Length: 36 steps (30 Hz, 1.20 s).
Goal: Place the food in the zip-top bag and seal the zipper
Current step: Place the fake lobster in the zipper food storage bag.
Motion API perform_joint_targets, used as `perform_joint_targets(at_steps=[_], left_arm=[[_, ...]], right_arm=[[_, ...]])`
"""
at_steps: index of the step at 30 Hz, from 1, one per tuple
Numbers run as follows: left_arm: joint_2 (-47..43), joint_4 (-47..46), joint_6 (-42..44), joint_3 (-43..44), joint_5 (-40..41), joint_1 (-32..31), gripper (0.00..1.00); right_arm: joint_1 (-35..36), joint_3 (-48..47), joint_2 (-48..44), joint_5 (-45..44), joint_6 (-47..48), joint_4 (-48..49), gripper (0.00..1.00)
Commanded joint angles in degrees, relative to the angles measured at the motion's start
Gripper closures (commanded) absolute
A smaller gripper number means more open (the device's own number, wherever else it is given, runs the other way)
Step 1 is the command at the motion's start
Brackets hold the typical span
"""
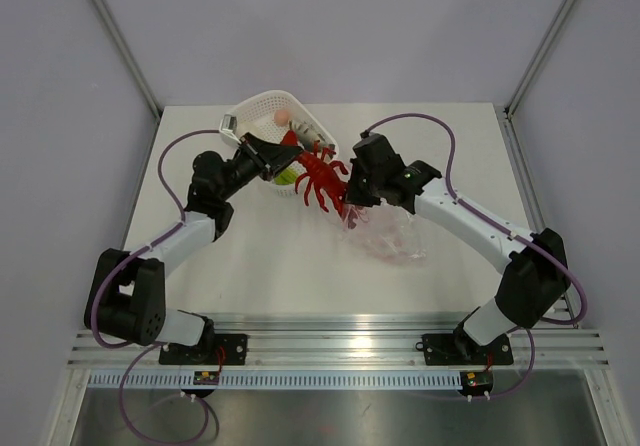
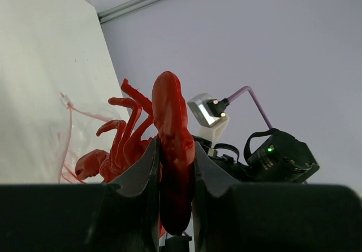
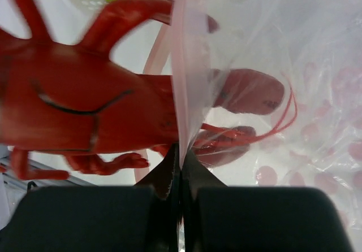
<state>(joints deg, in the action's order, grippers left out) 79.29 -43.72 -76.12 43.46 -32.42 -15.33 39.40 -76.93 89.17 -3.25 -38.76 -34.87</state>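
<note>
Right, my left claw [image 2: 175, 167] is closed partway on the rear of the red lobster [image 2: 168, 122] and holds it over the middle of the desk [image 1: 250, 256], just beside the white basket [image 1: 262, 99] at the far edge. My right claw [image 3: 181, 170] is pinched fully shut on the upper lip of the zip-top bag [image 1: 398, 238], which lies right of centre. To do this well, I judge I should hold that lip high and feed the lobster in pincers-first, low and straight, so its legs don't snag the zipper [image 3: 180, 88]. In the right wrist view the pincers seem to sit behind the plastic, but I cannot tell how deep. The lower lip is hidden, and my left arm blocks only part of the basket's green food.
</note>
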Motion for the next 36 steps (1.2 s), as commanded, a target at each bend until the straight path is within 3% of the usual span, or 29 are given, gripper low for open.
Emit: perform_joint_targets(at_steps=[1,28,36], left_arm=[[1.3,-3.8,-2.8,0.3,-1.1,-2.6,1.00],[4.3,-1.9,-1.1,2.9,-1.2,-4.6,1.00],[3.1,5.0,-2.8,6.2,-0.5,-4.5,1.00]], right_arm=[[0.9,-3.4,-2.0,5.2,-0.8,7.5,1.00],[0.9,-6.5,-0.7,5.7,1.0,5.4,1.00],[0.9,-3.1,-0.5,4.9,0.8,5.2,1.00]])
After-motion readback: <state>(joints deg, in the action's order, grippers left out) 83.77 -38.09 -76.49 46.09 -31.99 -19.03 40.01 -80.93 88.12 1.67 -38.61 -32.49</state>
